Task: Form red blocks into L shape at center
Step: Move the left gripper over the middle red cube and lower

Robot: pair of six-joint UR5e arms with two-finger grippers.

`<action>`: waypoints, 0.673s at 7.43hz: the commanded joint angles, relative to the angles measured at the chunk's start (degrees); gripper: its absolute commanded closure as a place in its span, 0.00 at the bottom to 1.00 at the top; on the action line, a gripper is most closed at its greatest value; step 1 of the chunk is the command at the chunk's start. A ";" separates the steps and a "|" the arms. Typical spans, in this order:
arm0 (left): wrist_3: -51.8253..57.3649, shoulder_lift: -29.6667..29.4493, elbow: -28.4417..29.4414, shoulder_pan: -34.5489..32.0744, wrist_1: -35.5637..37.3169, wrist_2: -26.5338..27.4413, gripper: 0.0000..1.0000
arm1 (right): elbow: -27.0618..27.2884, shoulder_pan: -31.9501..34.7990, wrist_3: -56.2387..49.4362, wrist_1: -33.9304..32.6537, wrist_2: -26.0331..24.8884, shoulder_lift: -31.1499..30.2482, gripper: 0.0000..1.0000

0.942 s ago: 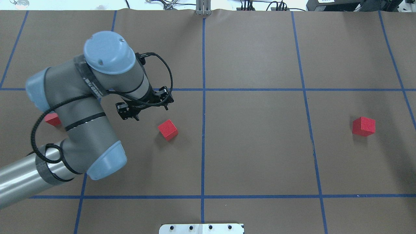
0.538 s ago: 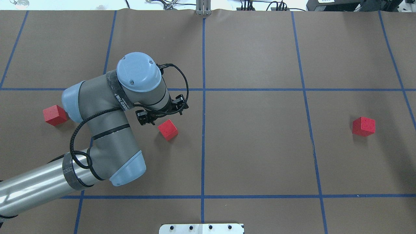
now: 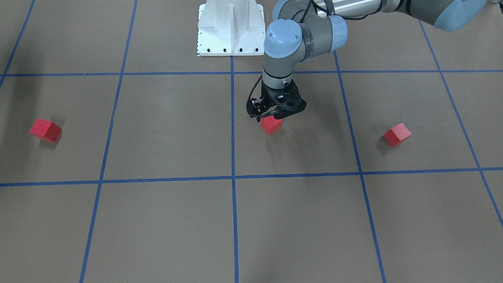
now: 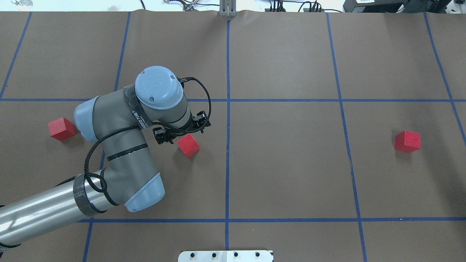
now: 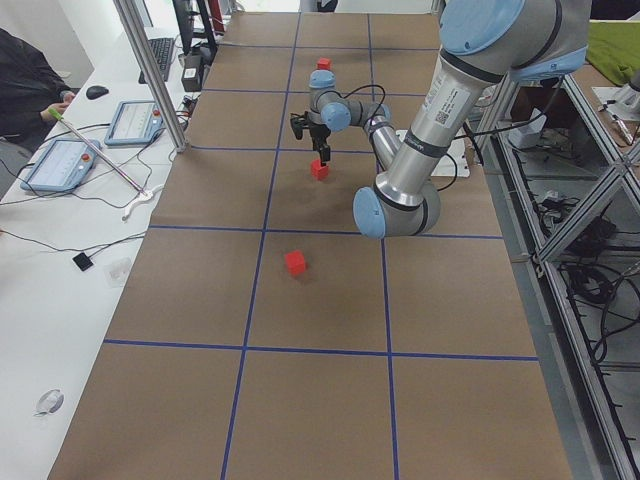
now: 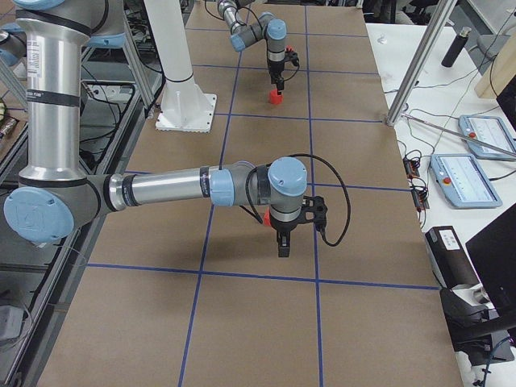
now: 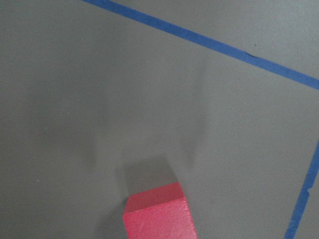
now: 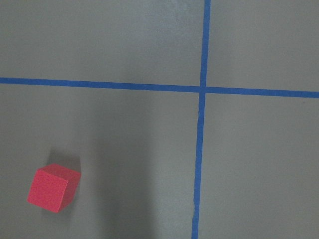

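Red blocks: middle one [image 4: 188, 145] is sitting skewed at the center [image 4: 262, 160], near its blue tape line [image 4: 227, 174]; one outlier [image 4: 62, 128] and another [image 4: 407, 141] are lying well apart. Left claw [image 3: 272, 116] is hovering wide above the middle one; right claw [image 6: 282, 248]: open wide. Risk: fingers catching corners, spinning it.

Red blocks [image 4: 188, 145], brown floor [image 4: 287, 160] w/ blue tape grid [image 4: 227, 163].

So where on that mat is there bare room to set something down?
The square right of the centre blue line is bare up to the right red block; so is the far row. Crowded: left gripper over middle red block.
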 commanded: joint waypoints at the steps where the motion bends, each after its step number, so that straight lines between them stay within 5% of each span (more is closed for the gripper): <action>1: -0.11 0.12 1.06 0.86 -0.14 0.42 0.00 | -0.07 0.00 -0.07 0.00 -0.04 0.00 0.00; 5: -0.03 0.03 2.55 1.13 -0.58 0.42 0.02 | -0.07 0.00 -0.07 0.00 -0.04 0.00 0.00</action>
